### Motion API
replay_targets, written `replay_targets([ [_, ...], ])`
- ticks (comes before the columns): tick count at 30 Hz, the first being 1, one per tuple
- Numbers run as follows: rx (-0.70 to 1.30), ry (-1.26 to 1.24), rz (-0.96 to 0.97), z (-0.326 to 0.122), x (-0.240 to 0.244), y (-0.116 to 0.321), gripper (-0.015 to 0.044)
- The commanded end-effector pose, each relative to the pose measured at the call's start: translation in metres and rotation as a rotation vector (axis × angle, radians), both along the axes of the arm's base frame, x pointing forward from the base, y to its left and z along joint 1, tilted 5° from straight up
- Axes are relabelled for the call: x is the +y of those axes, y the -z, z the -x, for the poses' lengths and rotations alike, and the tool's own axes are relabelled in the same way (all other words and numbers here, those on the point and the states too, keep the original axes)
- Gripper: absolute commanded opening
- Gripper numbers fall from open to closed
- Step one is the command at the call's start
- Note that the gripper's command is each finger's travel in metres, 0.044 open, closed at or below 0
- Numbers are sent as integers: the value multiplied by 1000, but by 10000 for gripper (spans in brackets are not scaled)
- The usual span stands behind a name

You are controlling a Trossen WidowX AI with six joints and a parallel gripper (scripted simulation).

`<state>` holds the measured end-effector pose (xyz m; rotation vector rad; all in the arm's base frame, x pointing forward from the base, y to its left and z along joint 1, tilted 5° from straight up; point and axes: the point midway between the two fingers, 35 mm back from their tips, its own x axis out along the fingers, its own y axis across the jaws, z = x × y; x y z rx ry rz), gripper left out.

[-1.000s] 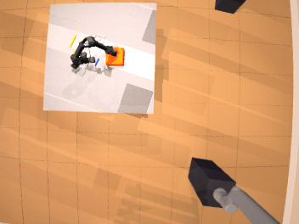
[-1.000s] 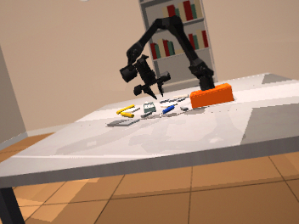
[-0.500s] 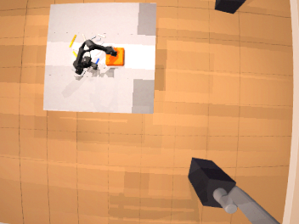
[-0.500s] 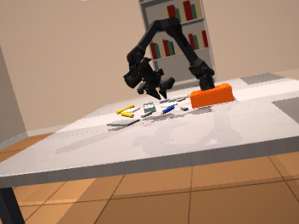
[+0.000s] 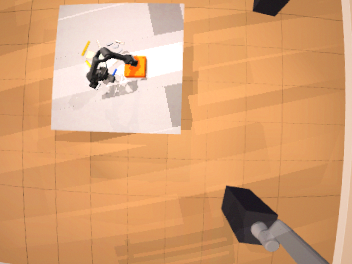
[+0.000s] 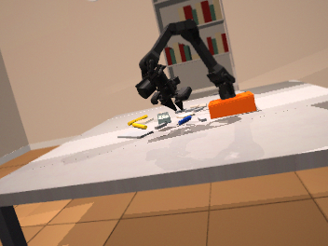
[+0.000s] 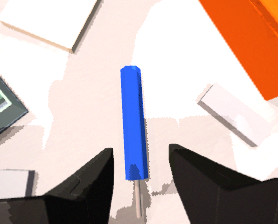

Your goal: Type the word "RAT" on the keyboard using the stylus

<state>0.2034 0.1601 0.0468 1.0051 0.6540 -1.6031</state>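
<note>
The blue stylus [image 5: 114,72] [image 6: 184,120] [image 7: 132,120] lies on the desk, its thin pale tip pointing down the wrist view. My gripper [image 6: 178,110] [image 7: 141,153] is open above the desk, with one finger on each side of the stylus's lower end in the wrist view. The fingers do not touch it. The keyboard [image 6: 163,117] [image 7: 15,116] is small and grey-green; only a corner shows at the left edge of the wrist view, and no letters can be read.
An orange box [image 5: 135,72] [image 6: 233,108] [image 7: 240,50] stands by the arm's base. A pale block [image 7: 237,115] lies right of the stylus, a white slab [image 7: 50,20] at the upper left. Two yellow sticks [image 6: 138,120] [image 6: 140,126] lie beyond the keyboard.
</note>
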Motion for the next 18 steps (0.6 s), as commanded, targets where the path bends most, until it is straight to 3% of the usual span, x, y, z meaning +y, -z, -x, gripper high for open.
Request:
replay_targets([
  [1, -2, 2, 9, -1, -1, 4, 150],
  [18, -2, 2, 9, -2, -1, 15, 150],
])
